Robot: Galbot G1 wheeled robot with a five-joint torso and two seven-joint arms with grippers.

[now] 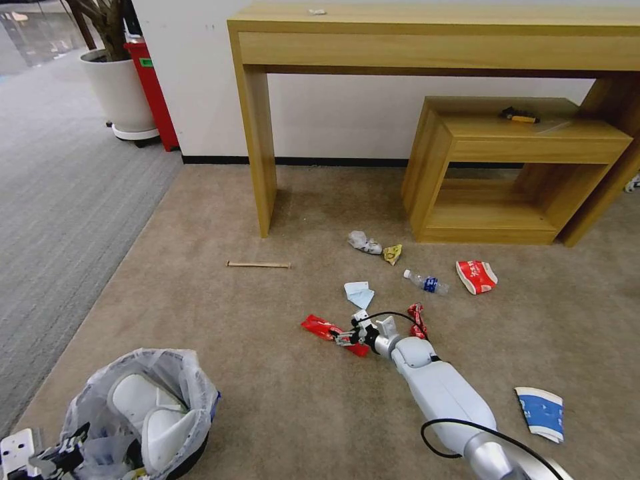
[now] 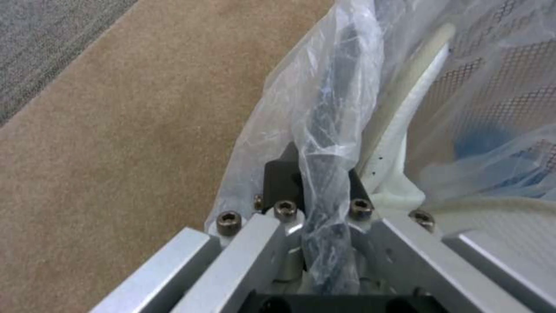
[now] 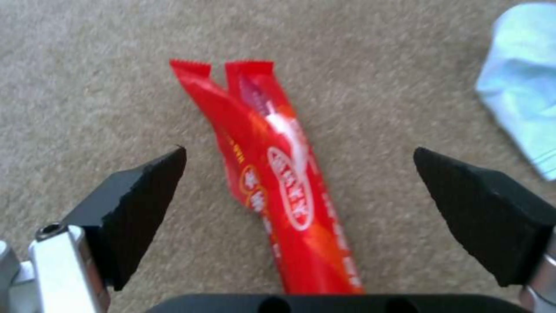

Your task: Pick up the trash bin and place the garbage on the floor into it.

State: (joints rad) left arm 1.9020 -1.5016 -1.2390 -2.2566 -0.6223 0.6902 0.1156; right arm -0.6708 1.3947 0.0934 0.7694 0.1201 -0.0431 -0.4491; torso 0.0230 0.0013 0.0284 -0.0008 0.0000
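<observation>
Right now I have the right gripper [image 3: 298, 171] down over the red wrapper [image 3: 278, 182], jaws spread wide with the wrapper lying between them on the floor [image 1: 220, 313], untouched. My left gripper [image 2: 324, 191] is clamped on the bag-lined rim of the trash bin [image 1: 150, 410] near my left side, with white slippers [image 1: 150, 417] inside it.

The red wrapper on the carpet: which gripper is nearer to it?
Right. The right gripper hangs open over the red wrapper; the left gripper is far off, shut on the trash bin rim.
</observation>
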